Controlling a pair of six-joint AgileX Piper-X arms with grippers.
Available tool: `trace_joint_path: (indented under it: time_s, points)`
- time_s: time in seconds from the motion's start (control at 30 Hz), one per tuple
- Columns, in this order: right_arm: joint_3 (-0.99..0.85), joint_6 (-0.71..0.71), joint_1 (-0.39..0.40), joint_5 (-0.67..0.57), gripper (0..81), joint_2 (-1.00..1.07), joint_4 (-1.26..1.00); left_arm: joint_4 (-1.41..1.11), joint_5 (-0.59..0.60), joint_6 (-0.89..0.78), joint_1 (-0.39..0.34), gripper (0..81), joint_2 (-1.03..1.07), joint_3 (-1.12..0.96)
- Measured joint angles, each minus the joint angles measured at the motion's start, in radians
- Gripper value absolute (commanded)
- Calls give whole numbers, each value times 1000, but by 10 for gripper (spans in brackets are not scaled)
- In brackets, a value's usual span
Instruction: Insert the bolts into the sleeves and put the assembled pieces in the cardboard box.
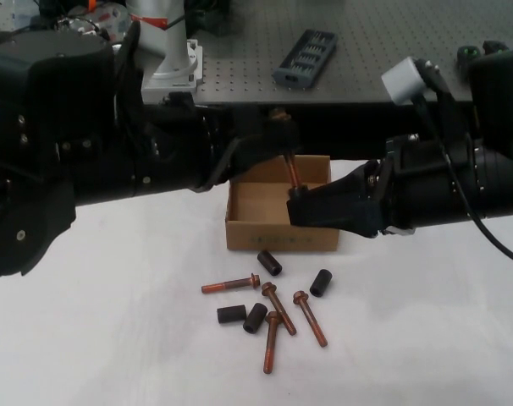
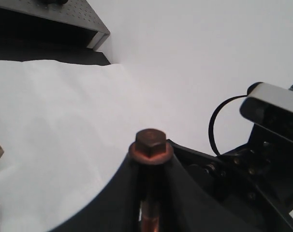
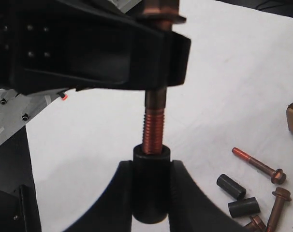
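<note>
Copper bolt [image 3: 154, 121] near upright, head up in left gripper [image 2: 149, 186], tip down in sleeve [image 3: 151, 186] clamped by right gripper [image 3: 151, 205]

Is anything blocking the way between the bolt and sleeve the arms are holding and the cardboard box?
Nothing visible does. The bolt sits partly in the sleeve, and both are held in the air on the near side of the open cardboard box.

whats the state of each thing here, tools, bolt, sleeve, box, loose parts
left tool, shut on bolt
right tool, shut on sleeve
bolt, threaded tip just entering sleeve
sleeve, held, bolt not fully in
cardboard box, open top
loose bolts, four lying on cloth
loose sleeves, four on cloth
</note>
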Motion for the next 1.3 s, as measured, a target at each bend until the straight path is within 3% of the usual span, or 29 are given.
trace_joint_path:
  time_s: [1.1, 1.2, 1.3]
  points:
    - [0, 3, 0, -30, 15, 0, 1, 39, 80, 78, 2, 1, 0, 0]
    - [0, 4, 0, -32, 15, 0, 1, 39, 80, 78, 2, 84, 0, 0]
    - [0, 4, 0, -32, 15, 0, 1, 39, 89, 76, 2, 293, 0, 0]
